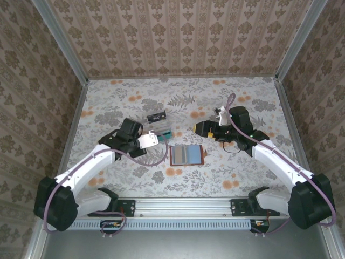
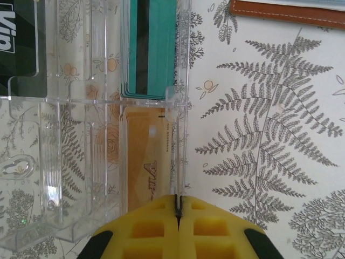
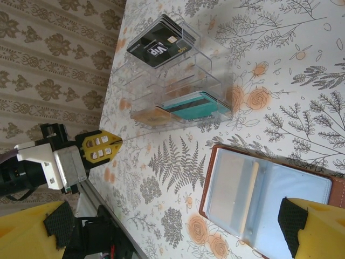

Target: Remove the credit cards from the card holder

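Brown card holder (image 1: 186,155) open, clear rack (image 2: 81,162) of cards (image 2: 153,48) — left jaws clenched, right jaws released.

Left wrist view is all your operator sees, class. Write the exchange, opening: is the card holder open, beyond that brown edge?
Observer: Yes, the card holder lies open flat, blue-grey lining up.
Operator: What does my left tool pinch?
Observer: From above, what looks like a pale card, slotted in the clear rack.
Operator: And the right tool?
Observer: The right tool is open, beyond the holder's far right corner, not touching it.
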You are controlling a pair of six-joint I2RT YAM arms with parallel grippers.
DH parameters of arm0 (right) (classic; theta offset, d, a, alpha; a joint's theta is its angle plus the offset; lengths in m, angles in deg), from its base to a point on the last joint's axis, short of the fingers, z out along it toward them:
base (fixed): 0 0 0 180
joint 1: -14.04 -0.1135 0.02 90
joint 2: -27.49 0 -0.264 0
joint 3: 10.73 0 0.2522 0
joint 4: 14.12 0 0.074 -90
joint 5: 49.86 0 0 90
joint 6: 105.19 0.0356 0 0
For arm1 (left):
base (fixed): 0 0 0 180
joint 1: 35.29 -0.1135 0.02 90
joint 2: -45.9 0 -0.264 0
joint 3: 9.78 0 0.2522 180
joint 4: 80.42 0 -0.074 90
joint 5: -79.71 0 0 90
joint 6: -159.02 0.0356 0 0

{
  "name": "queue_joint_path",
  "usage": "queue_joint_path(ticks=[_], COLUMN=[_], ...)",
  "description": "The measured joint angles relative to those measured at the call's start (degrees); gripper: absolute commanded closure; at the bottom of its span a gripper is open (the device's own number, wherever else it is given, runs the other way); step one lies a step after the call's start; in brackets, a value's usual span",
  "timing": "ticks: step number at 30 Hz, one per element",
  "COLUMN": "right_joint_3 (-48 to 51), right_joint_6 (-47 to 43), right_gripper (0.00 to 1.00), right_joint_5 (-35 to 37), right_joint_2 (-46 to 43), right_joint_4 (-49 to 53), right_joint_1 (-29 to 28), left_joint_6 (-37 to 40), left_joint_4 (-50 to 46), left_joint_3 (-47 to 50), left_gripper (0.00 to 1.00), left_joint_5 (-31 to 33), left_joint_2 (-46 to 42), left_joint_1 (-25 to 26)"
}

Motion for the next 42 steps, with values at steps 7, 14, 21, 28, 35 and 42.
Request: queue_joint_path(ticks=[7,14,21,28,35,42], right_joint_3=[0.0,0.0,0.0,0.0,0.0,0.0], right_joint_6=[-0.02,-0.02,-0.09,-0.63,-1.03,-1.03], right_gripper=[0.0,0.0,0.0,0.0,0.0,0.0], right_joint_5=[0.42,0.46,0.63,0.63,0.63,0.63], right_joint_2=[0.02,0.48,1.11,1.18,1.49,1.62], right_joint_4=[0.5,0.52,0.5,0.5,0.52,0.5], right_joint_1=[0.0,0.0,0.0,0.0,0.0,0.0], left_joint_6=[1.7,2.93,4.0,4.46,4.92,5.27], left_joint_4=[3.28,6.01,7.76,9.55,10.56,11.65], left_joint_3=[0.0,0.0,0.68,1.79,2.69,3.21], left_gripper=[1.0,1.0,1.0,1.0,0.99,0.98], left_joint_5=[-1.2,-1.44,-1.44,-1.36,-0.94,-0.94], left_joint_2=[3.89,5.99,6.62,6.99,7.04,8.5], left_joint_1=[-1.36,-2.71,-2.97,-3.39,-4.04,-4.09])
